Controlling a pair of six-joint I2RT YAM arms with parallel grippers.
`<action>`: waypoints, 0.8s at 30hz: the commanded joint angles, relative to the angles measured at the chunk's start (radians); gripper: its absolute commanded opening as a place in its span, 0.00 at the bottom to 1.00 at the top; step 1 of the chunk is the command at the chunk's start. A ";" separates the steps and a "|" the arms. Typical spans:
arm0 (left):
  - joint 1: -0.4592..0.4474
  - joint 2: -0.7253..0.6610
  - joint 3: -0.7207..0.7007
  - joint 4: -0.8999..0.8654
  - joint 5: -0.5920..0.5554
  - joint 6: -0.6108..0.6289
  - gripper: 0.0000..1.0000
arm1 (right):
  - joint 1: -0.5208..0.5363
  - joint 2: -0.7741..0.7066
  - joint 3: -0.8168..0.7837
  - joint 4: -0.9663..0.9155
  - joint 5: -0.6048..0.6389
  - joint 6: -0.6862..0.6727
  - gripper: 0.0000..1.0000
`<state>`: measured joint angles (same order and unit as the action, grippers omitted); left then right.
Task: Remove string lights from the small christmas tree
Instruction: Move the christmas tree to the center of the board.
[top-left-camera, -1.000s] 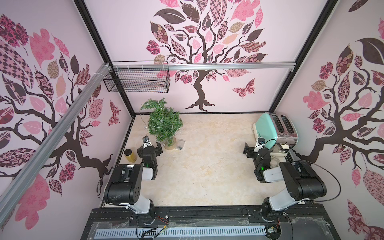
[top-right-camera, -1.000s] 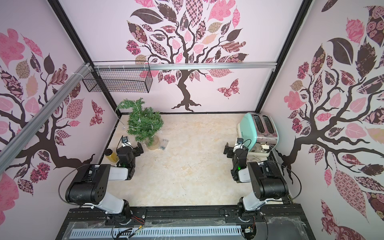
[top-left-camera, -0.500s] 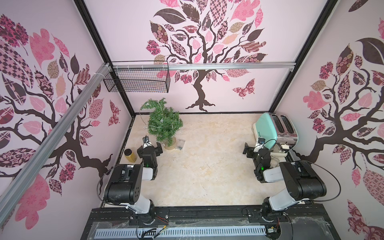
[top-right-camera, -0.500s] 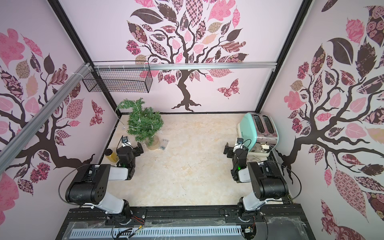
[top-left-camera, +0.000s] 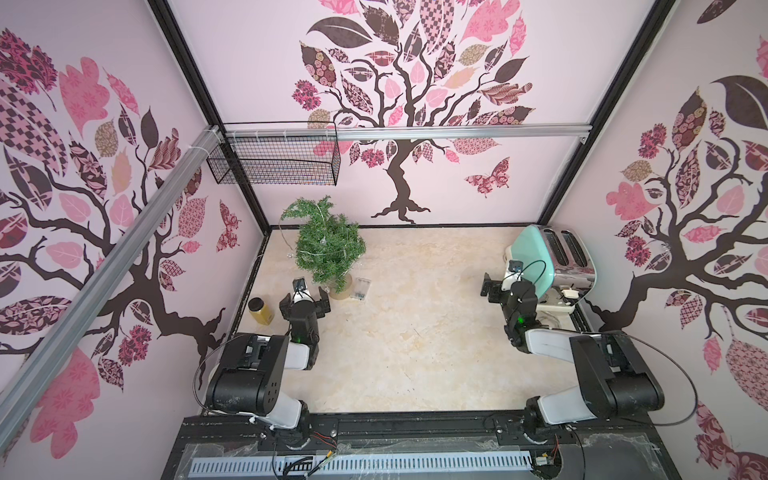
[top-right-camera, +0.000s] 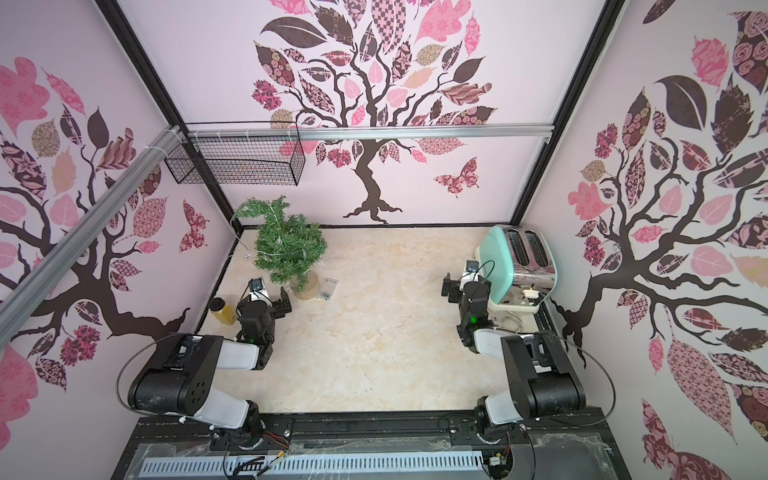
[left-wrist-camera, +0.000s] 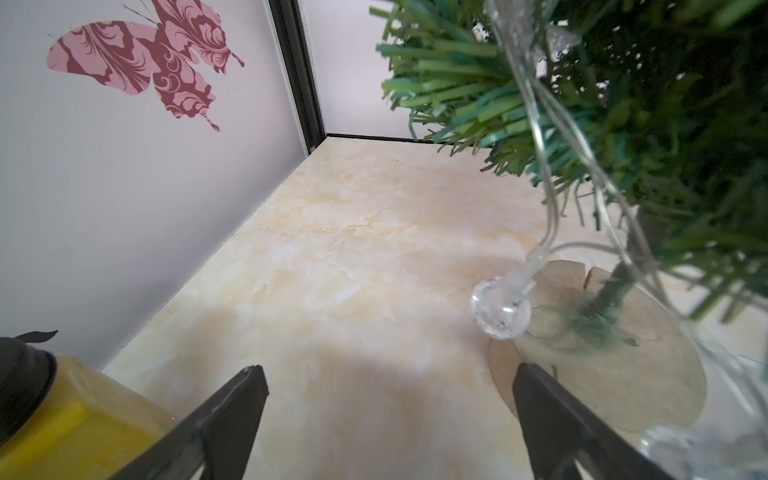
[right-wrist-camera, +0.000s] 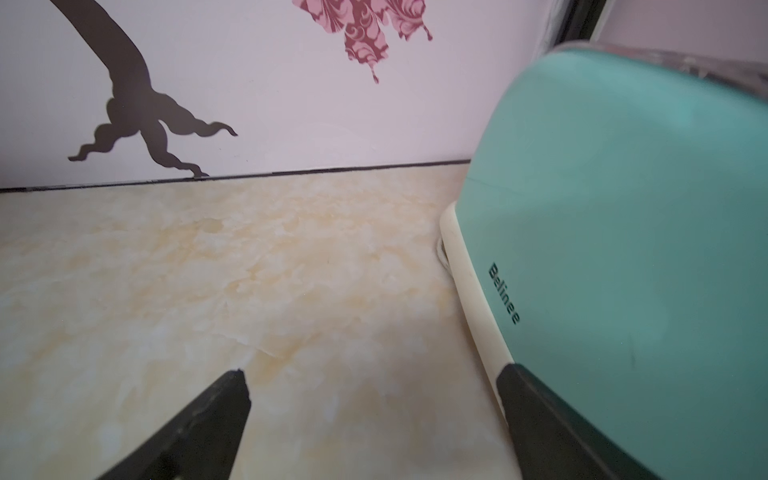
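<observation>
In both top views the tree (top-left-camera: 328, 245) stands upright at the far left of the table (top-left-camera: 415, 324) on a round tan base (top-left-camera: 341, 291), its tip bent toward the left wall. The lights (top-left-camera: 322, 240) wind around its branches as thin silvery wire, with one loop hanging out on the wall side. Their clear battery box (top-left-camera: 360, 288) lies flat on the table just beside the base, toward the middle. The left tool (top-left-camera: 305, 297) sits low, just in front of the tree, spread and empty, pointing at the base; a yellow jar (top-left-camera: 259, 309) stands near it by the wall. The right tool (top-left-camera: 508, 286) is well apart from the tree, across the table beside the toaster (top-left-camera: 552, 253), likewise spread and empty; the left arm is judged the nearer one for the first pull.

In the left wrist view the left tool gapes over bare marbled table. Ahead, nearer the tree-side finger, a faceted clear globe bulb (left-wrist-camera: 500, 313) hangs on a doubled glossy strand that rises into stiff, flat green needles; behind it lie the matte base and thin trunk. The strand runs nearly upright, so the jaws would probably have to shift toward the tree and close across it. The wire looks slick and springy; needles may snag it, and so light a tree could tip.

In the right wrist view the right tool is spread over the table, one finger just beside the toaster's smooth mint shell; no lights show here.
</observation>
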<state>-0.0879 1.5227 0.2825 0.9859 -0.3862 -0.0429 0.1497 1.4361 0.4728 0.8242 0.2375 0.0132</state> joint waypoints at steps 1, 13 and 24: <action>0.000 -0.013 -0.014 0.075 -0.020 0.021 0.98 | 0.015 -0.070 0.033 -0.125 0.035 0.051 1.00; 0.023 -0.450 0.085 -0.561 -0.318 -0.459 0.98 | -0.040 0.009 0.295 -0.663 0.139 0.913 1.00; 0.130 -0.574 0.266 -1.063 -0.137 -0.989 0.98 | -0.133 0.033 0.209 -0.424 -0.277 0.913 1.00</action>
<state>0.0193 0.9958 0.5713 0.0681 -0.5735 -0.8234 0.0139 1.4803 0.6327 0.4103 0.0486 0.9276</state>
